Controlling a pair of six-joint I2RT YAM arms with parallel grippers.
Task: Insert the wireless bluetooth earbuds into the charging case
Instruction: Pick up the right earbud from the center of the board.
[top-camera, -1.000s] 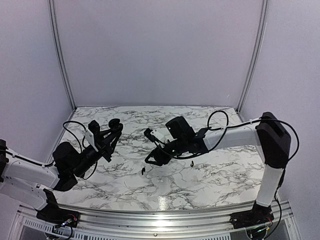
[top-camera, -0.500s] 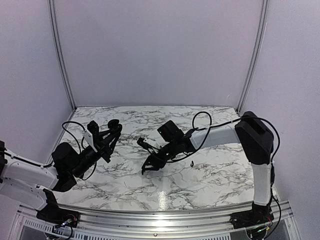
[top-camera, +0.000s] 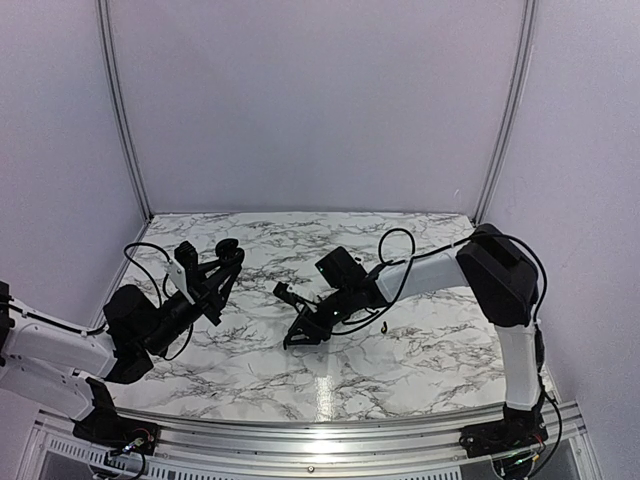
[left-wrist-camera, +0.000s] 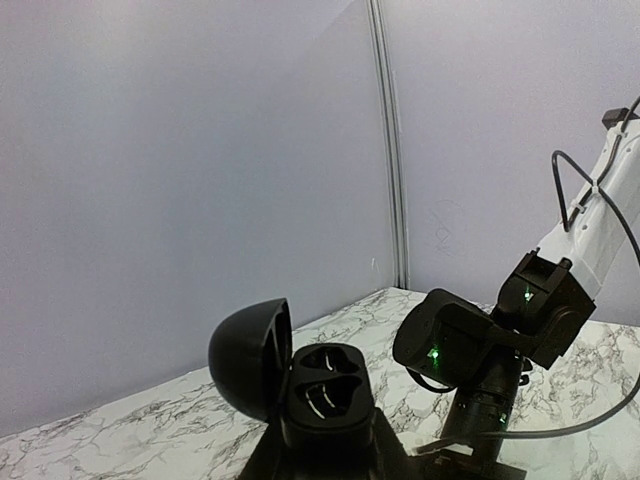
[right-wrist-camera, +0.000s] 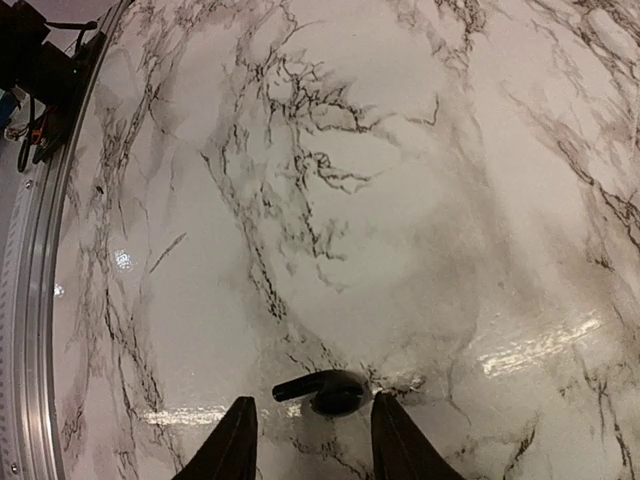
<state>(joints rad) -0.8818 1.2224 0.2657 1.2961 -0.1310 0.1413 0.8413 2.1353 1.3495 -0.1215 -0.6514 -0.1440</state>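
Left tool (left-wrist-camera: 325, 448) clenched on the open charging case (left-wrist-camera: 318, 395). Right tool (right-wrist-camera: 308, 440), fingers apart, straddles a black earbud (right-wrist-camera: 330, 389) on the marble desk (right-wrist-camera: 400, 200). A second earbud (top-camera: 384, 326) lies at its three o'clock.

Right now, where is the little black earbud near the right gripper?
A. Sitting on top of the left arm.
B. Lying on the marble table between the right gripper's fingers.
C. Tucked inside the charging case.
B: the earbud lies flat on the marble table between the open fingertips of the right gripper, while the charging case in the left gripper shows both slots empty.
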